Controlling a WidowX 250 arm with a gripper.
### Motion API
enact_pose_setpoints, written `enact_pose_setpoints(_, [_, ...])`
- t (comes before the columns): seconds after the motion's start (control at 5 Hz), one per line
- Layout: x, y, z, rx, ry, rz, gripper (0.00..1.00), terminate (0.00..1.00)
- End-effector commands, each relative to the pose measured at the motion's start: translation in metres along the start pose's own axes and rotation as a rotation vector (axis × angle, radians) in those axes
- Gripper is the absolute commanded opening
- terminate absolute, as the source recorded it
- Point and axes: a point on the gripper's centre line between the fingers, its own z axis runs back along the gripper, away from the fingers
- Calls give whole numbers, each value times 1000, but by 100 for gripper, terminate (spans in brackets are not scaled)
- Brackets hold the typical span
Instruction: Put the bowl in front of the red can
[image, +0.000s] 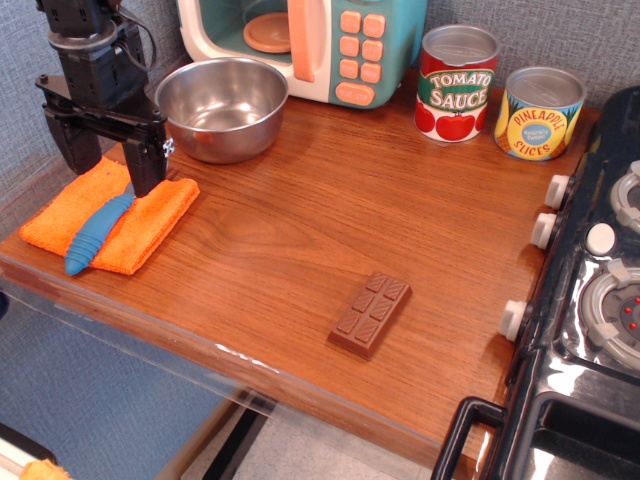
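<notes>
Steel bowl (222, 107) – one | red can (457, 83) – one | end effector (108, 160) spread, empty

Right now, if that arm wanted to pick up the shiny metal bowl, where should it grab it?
Probably on the rolled rim of the bowl, from above, one finger inside and one outside the wall. It sits upright and open, too wide to span. The left rim is nearest the end effector, which hangs over the orange cloth.

Your gripper (108, 160) hangs open over the orange cloth (110, 214), just left of the bowl (222, 108); the red can (456, 83) stands well apart.
</notes>
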Motion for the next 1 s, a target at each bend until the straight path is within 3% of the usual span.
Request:
enact_pose_setpoints(0.0, [0,0,0,0,0,0,100,0])
enact_pose_setpoints(0.6, [105,-40,63,-87,-127,13,100,0])
enact_pose_setpoints(0.8, [130,-45,41,-16,-94,2,100,0])
